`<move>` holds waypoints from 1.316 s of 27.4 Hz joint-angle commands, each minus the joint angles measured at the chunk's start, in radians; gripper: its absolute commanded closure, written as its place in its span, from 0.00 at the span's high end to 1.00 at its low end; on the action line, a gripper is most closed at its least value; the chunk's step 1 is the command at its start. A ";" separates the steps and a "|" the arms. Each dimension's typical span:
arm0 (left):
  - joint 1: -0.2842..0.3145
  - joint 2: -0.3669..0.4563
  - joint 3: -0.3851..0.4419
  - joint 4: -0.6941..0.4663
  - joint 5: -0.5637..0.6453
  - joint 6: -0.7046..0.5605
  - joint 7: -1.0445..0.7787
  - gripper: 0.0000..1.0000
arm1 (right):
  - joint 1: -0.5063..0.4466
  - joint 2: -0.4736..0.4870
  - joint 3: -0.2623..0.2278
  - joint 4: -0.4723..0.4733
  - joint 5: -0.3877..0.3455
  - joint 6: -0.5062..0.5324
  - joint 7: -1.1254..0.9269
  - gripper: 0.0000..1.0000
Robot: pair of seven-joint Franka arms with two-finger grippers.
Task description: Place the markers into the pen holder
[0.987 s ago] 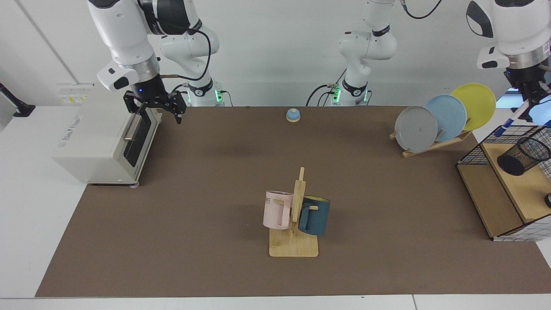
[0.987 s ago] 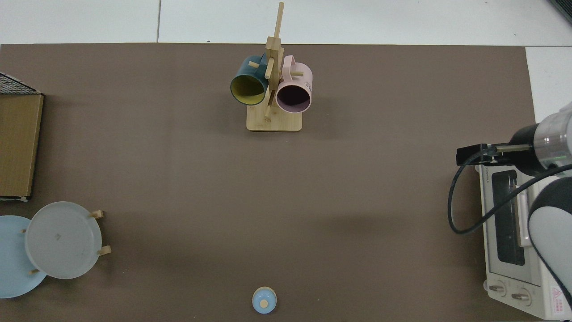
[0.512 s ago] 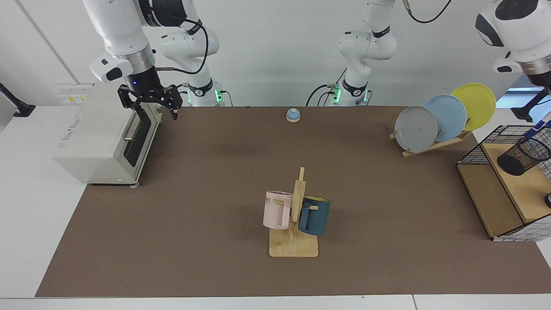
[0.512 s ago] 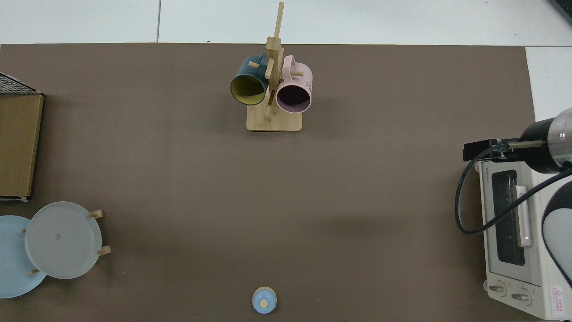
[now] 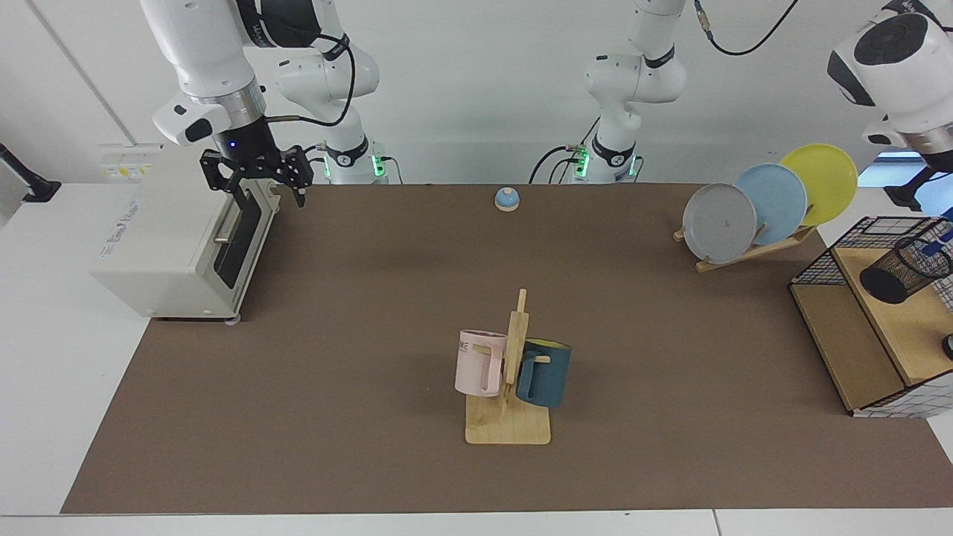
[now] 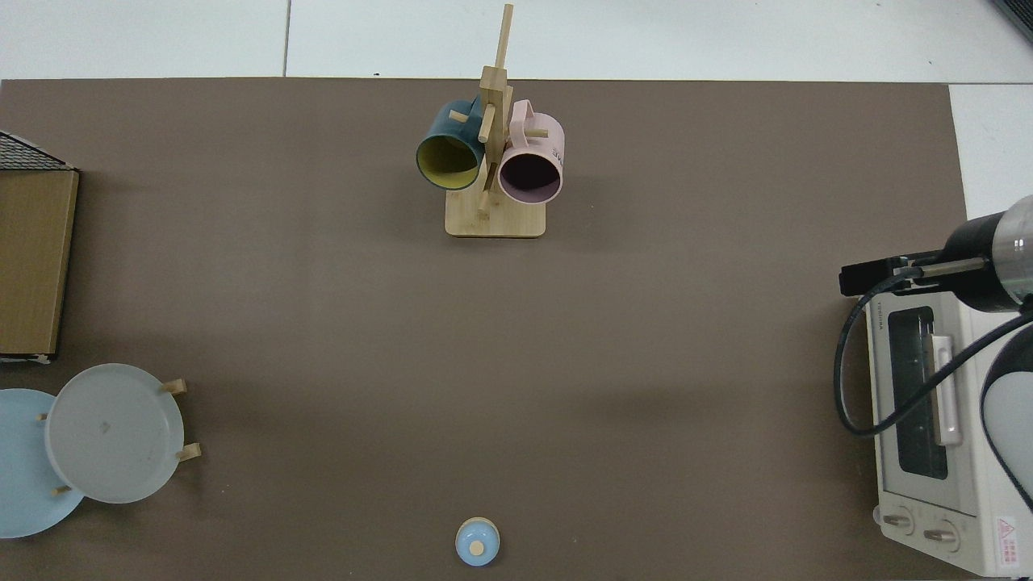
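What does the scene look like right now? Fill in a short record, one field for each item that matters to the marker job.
right gripper: open, empty, above the toaster oven; this arm waits
left gripper: at the facing view's edge, up beside the pen holder
pen holder: on the wooden shelf inside the wire frame
marker: a blue-and-white piece shows at the holder's mouth; cannot tell if it is fully in
top view: shows neither holder nor marker
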 commanded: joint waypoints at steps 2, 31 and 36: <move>0.030 0.055 0.017 0.027 0.013 0.031 0.017 0.00 | -0.029 0.007 0.010 0.016 0.004 -0.013 -0.024 1.00; 0.014 0.115 0.013 -0.006 0.010 -0.020 -0.034 0.48 | -0.031 -0.004 0.012 0.008 0.004 -0.022 0.006 1.00; 0.013 0.118 0.008 0.002 0.015 -0.032 -0.039 1.00 | -0.032 -0.004 0.012 0.008 0.004 -0.023 0.006 1.00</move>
